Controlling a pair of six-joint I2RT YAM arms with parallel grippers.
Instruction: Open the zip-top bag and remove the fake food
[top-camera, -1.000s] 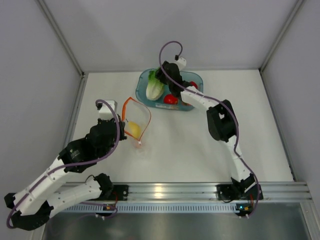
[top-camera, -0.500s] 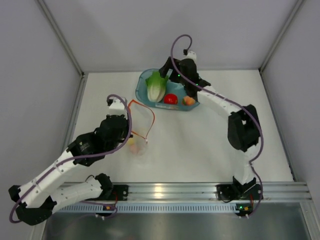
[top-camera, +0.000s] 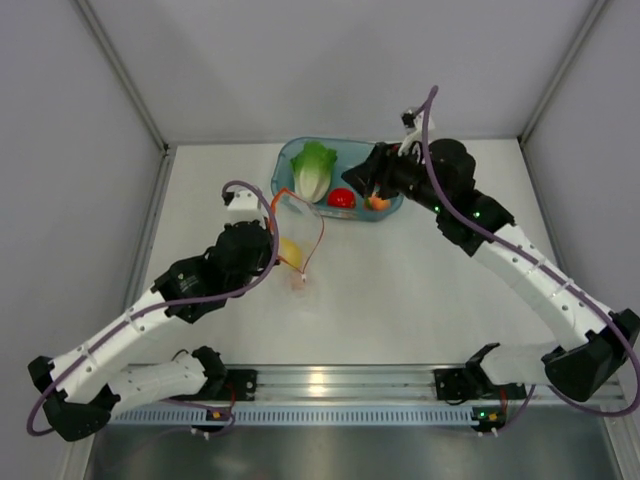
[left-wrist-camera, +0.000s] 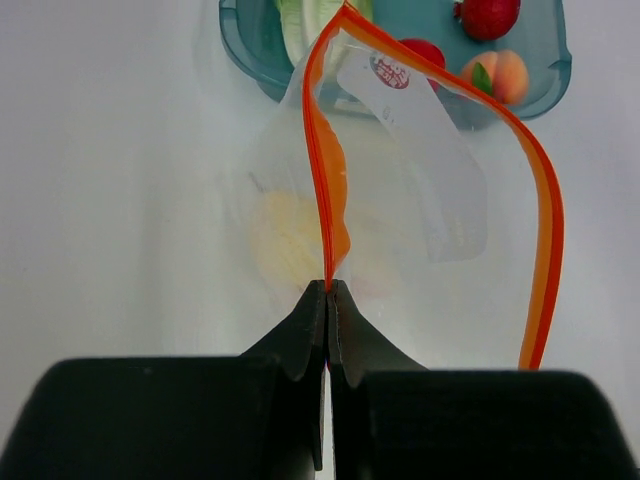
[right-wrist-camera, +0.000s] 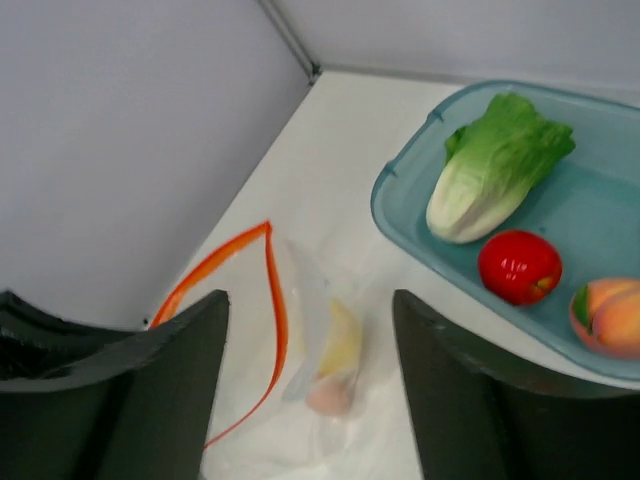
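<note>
My left gripper (top-camera: 272, 238) is shut on the orange-red zip strip (left-wrist-camera: 328, 240) of the clear zip-top bag (top-camera: 298, 245) and holds its mouth open in a loop. A yellow fruit (top-camera: 290, 250) and a small pink piece (top-camera: 298, 282) lie inside the bag; both also show in the right wrist view, the fruit (right-wrist-camera: 342, 340) above the pink piece (right-wrist-camera: 330, 395). My right gripper (top-camera: 368, 186) is open and empty above the teal bin's near right part, and its fingers (right-wrist-camera: 190, 380) frame the bag from above. A lettuce head (top-camera: 313, 168), a red round piece (top-camera: 341, 197) and a peach (top-camera: 378, 201) lie in the bin.
The teal translucent bin (top-camera: 283, 170) stands at the back middle of the table, just beyond the bag. Grey walls close the left, back and right sides. A second red piece (left-wrist-camera: 490, 15) shows in the bin in the left wrist view.
My left gripper has carried the bag to the right and toward the bin. My right arm has swung right and drawn back from the bin's far side, now facing the bag.
</note>
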